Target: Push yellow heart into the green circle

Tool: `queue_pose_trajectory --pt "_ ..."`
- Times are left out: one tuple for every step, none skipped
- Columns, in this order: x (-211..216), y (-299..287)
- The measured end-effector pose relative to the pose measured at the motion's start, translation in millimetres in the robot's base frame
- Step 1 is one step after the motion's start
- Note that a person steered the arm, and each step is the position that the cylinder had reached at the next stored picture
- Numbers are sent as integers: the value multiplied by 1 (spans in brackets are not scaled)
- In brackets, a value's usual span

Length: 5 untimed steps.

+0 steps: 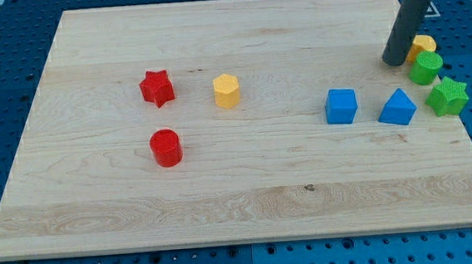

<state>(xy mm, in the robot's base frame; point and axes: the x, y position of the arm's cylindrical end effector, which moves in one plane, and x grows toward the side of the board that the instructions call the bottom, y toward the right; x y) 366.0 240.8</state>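
Observation:
The yellow heart [422,47] lies at the view's right edge of the board, partly hidden behind my rod. The green circle [426,68] sits just below it, touching or nearly touching it. My tip [395,59] rests on the board just left of the yellow heart and up-left of the green circle.
A green star [448,96] lies below the green circle. A blue triangular block [397,107] and a blue cube [341,106] lie to their left. A yellow hexagon [226,91], a red star [157,88] and a red cylinder [166,148] lie in the left half of the wooden board [224,199].

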Motion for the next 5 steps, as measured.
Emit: queue_pose_trajectory --pt "-19 1" --pt "-39 1" --pt "-52 3" --pt "-52 29" --pt "-50 51"
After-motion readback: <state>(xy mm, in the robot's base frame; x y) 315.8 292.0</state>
